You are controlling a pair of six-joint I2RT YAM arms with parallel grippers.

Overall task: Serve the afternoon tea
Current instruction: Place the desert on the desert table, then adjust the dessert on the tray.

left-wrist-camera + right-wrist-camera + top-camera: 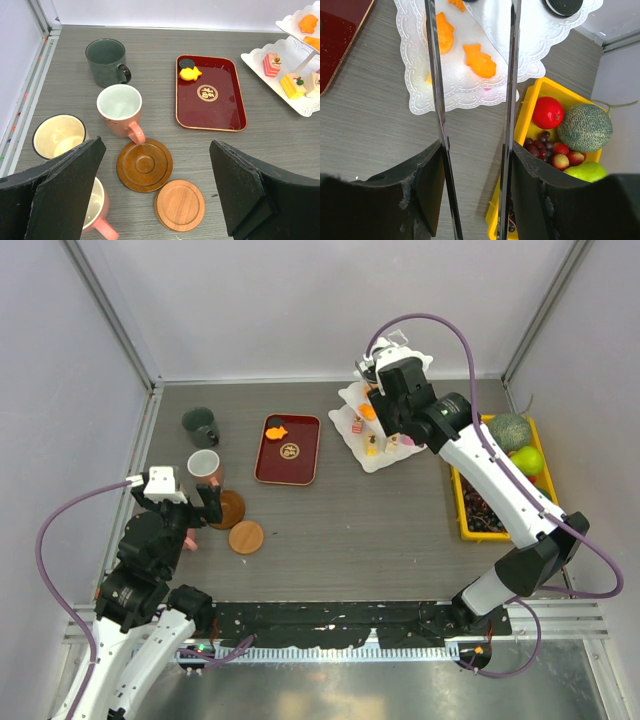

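Note:
The white three-tier stand (372, 445) stands at the back right with pink-yellow sweets (271, 65) on its bottom tier. My right gripper (476, 160) is above it, shut on the metal tongs (436, 90). The tongs' two arms stand apart, and an orange sweet (480, 61) lies on a tier (470, 92) between them. A black round sweet (562, 6) sits on another tier. My left gripper (155, 150) hangs open over two round brown coasters (144, 165) (179, 205). Dark green (106, 62), pink (120, 110) and cream (57, 136) mugs stand close by.
A dark red tray (212, 107) in the middle holds a black round sweet (186, 63) and an orange one (190, 74). The yellow tray (525, 125) of fruit lies right of the stand. A second pink mug (95, 210) is by my left finger.

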